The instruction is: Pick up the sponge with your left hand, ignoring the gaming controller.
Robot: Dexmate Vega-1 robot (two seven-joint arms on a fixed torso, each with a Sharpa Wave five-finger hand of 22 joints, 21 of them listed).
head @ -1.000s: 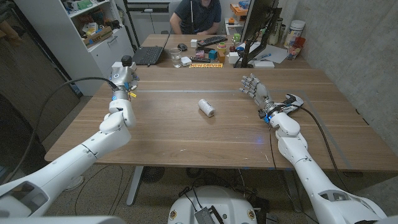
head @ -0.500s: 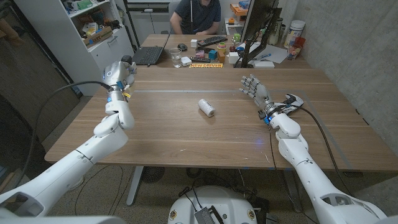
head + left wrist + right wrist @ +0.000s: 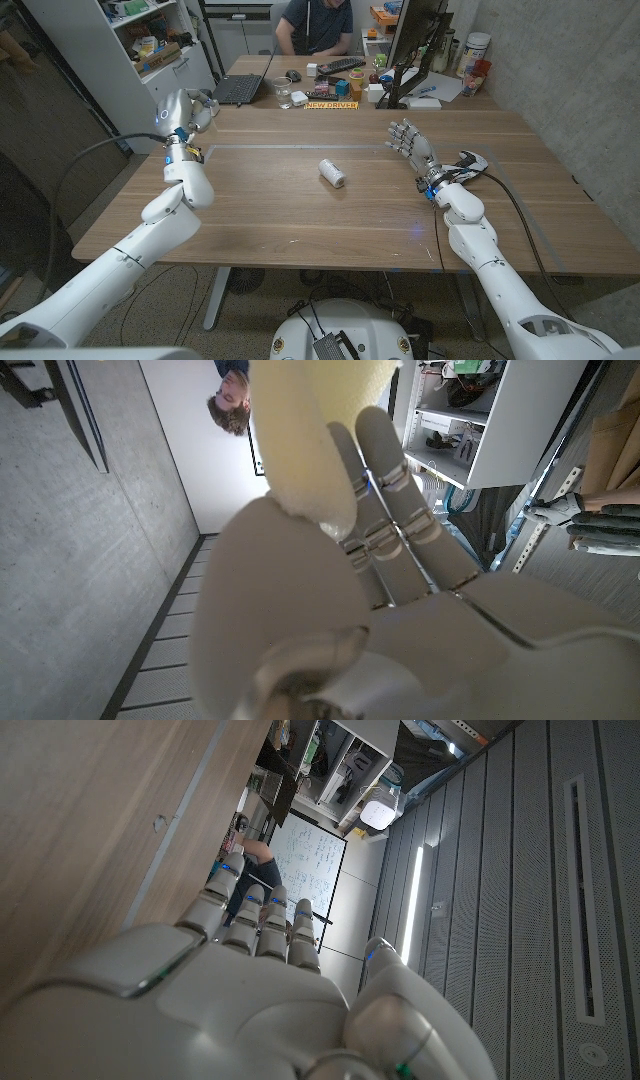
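**Sponge in the left hand, off the table**

The sponge (image 3: 310,440) is in the grasp of the left hand (image 3: 188,108). In the left wrist view we see it as a pale yellow block pressed against the fingers (image 3: 400,510), with the thumb side closing on it from the other face. The hand is raised over the far corner of the table (image 3: 300,220), well apart from the white cylinder (image 3: 332,173) and on the cylinder's left-arm side.

We judge that the picking step is in practice done, because the sponge is clear of the wood. The next move calls only for a steady hold, without loosening the fingers, since a soft block can slide out of a light grip.

The long axis of the sponge runs along the fingers and its free end points away from the wrist, past the fingertips. In the head view the sponge is too small for us to tell its tilt.

The right hand (image 3: 407,137) is on the cylinder's other side, near it, fingers spread and grasping nothing.
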